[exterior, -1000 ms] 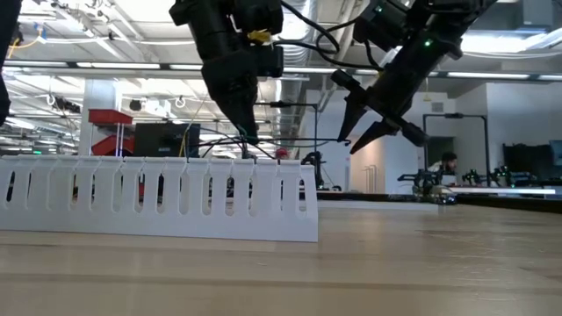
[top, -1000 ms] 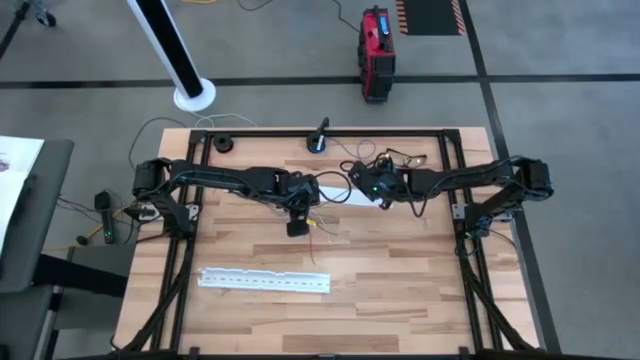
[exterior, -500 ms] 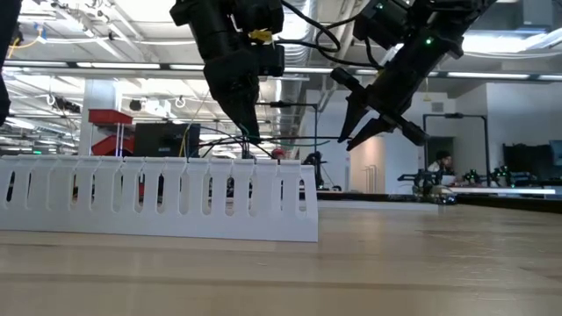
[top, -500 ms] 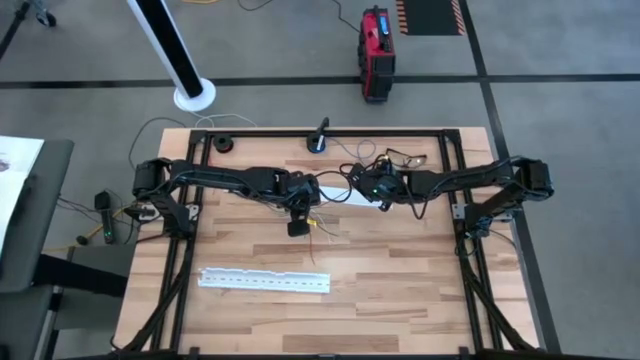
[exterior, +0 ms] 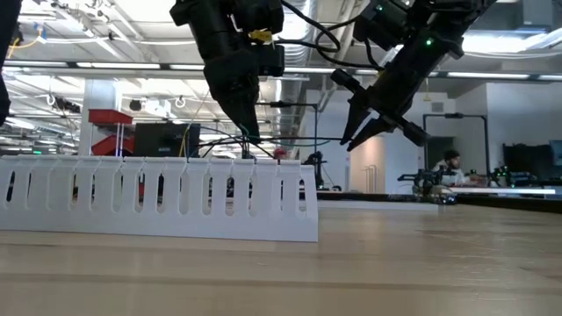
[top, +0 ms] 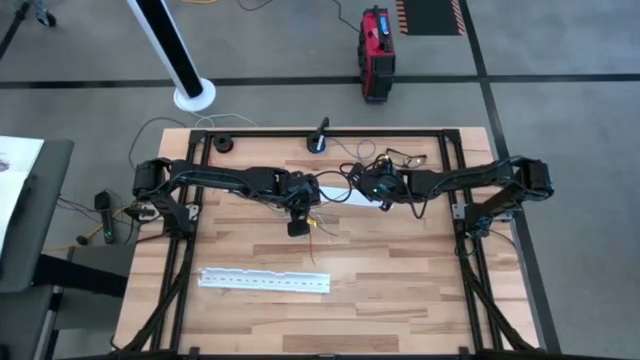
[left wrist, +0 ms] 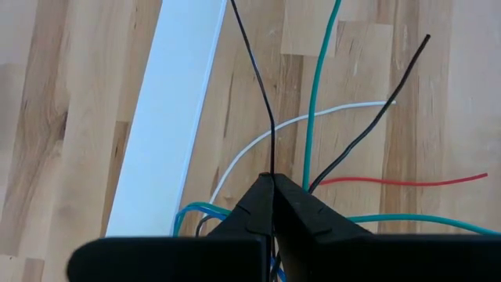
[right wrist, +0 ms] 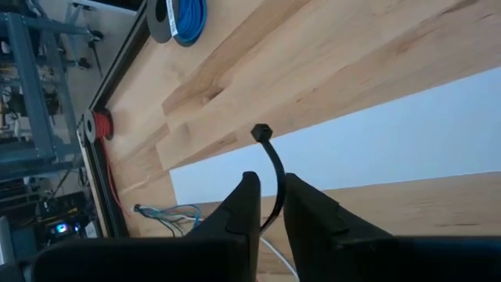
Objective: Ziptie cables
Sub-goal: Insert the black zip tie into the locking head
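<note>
Little has changed over the last second: our left gripper [left wrist: 272,182] stays pinched shut on the cables [left wrist: 329,149], holding the bunch just above the middle of the table [top: 400,280]. Our right gripper [right wrist: 266,196] stays slightly open around the black ziptie [right wrist: 274,168] nearby, barely shifted, so we judge the tie not yet looped around the bunch.

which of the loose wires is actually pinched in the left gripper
The thin black wire that runs straight out from between the shut fingertips of the left gripper. The green, white and red wires fan out from the bunch above the table.
</note>
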Action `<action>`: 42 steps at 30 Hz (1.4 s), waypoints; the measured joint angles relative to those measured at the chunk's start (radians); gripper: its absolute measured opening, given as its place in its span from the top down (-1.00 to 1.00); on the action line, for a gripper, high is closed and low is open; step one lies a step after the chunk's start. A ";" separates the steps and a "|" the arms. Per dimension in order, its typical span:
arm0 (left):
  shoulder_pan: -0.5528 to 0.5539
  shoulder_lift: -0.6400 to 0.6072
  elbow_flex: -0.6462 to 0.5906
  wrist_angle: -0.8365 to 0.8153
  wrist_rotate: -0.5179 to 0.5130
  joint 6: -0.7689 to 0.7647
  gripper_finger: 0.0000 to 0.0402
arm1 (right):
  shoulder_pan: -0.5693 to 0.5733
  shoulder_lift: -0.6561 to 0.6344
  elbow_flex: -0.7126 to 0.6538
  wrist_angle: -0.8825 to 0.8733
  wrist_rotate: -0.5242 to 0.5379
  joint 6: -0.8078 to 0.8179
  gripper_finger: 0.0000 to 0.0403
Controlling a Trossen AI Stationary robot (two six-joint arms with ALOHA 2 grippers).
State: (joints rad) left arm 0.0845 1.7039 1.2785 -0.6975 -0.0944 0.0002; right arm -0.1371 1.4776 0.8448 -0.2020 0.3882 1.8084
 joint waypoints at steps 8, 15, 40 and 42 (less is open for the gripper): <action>0.000 0.000 0.000 0.000 0.000 0.000 1.00 | 0.000 0.000 0.000 0.000 0.000 -0.003 0.98; 0.000 0.000 0.000 0.000 0.000 -0.010 1.00 | 0.000 0.000 0.000 0.000 0.001 -0.042 0.99; 0.011 -0.305 0.001 0.109 0.247 -0.163 0.32 | -0.014 0.000 0.000 0.141 0.072 -0.575 1.00; 0.012 -0.333 0.001 0.145 0.247 -0.153 0.30 | -0.028 0.000 0.000 0.266 0.044 -0.655 1.00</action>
State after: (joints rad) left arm 0.0966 1.3704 1.2793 -0.5527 0.1524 -0.1531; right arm -0.1656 1.4780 0.8452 0.0642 0.4324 1.1535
